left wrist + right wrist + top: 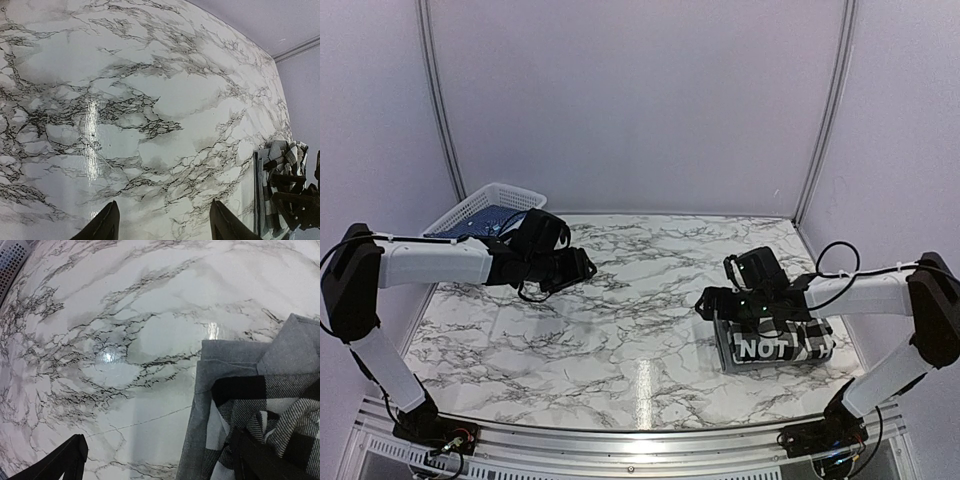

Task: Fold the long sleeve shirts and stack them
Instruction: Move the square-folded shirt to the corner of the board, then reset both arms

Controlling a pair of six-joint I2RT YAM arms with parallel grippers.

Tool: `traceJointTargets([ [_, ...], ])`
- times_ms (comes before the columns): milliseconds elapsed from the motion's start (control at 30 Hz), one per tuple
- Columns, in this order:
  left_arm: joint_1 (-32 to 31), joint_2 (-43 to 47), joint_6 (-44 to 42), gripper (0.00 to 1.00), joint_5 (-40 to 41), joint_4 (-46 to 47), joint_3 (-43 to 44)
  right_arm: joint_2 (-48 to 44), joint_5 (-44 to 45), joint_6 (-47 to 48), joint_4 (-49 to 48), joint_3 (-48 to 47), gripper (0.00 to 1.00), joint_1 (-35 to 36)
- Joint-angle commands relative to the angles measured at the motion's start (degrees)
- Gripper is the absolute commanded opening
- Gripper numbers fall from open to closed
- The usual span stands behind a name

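Left gripper and right gripper spread, empty; basket behind left, folded shirt partly under right.

The left arm and right arm reach inward, left gripper and right gripper empty, jaws apart.

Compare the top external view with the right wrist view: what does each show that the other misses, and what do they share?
Only the top external view: both arms whole, the open left gripper above the table, and the black band of white block letters. Only the right wrist view: the check weave close up, and a plain grey cloth layer at its edge. Both: the marble table, the folded checked shirt and the open right gripper.
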State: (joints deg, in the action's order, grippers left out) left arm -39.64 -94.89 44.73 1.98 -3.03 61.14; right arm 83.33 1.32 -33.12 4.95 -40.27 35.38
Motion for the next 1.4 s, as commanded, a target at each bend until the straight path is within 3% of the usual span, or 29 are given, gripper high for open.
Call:
traceJointTargets([
  [0, 0.22, 0.69, -0.5, 0.63, 0.26, 0.33, -0.74, -1.06, -2.83, 2.0, 0.4, -3.99, 0.99, -0.33],
  [400, 0.09, 2.18, -3.23, 0.67, -0.32, 0.65, 0.11, -2.23, -5.1, 6.23, 0.8, -10.79, 0.99, 0.14],
  [600, 0.0, 6.82, -7.99, 0.76, 1.53, 1.05, 0.15, -5.8, -3.56, 8.2, -0.69, -12.06, 0.98, 0.43],
  [867, -0.03, 16.44, -14.84, 0.98, 7.52, 1.07, -1.84, -12.47, 1.88, 10.1, -3.48, -12.55, 0.98, 0.57],
  [1367, 0.01, 33.52, -22.5, 0.99, 18.05, 2.21, -9.35, -20.66, 9.69, 12.32, -8.09, -10.07, 0.98, 0.57],
])
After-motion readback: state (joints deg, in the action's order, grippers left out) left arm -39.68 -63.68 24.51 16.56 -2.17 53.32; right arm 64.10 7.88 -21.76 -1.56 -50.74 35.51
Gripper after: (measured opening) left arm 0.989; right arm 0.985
